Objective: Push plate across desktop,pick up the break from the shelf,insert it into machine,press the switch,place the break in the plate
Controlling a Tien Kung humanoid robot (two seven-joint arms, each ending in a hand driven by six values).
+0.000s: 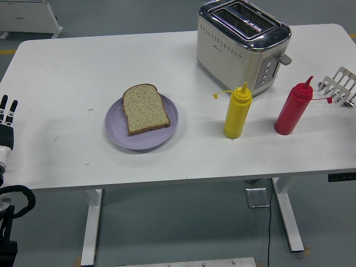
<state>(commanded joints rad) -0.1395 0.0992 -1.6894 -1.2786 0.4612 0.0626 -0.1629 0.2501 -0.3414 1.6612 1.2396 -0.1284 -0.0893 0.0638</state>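
Note:
A slice of brown bread (pixel 145 108) lies flat on a lilac plate (pixel 167 129) near the middle of the white table. A silver toaster (pixel 241 45) stands at the back, its two slots empty and its lever on the right end. A metal toast rack (pixel 339 85) stands empty at the right edge. My left hand (pixel 6 115) rests at the left edge of the table, fingers straight and holding nothing, well left of the plate. My right hand is out of view.
A yellow squeeze bottle (pixel 238 112) and a red squeeze bottle (pixel 293 107) stand upright in front of the toaster, between the plate and the rack. The table's near edge (pixel 178 182) runs below the plate.

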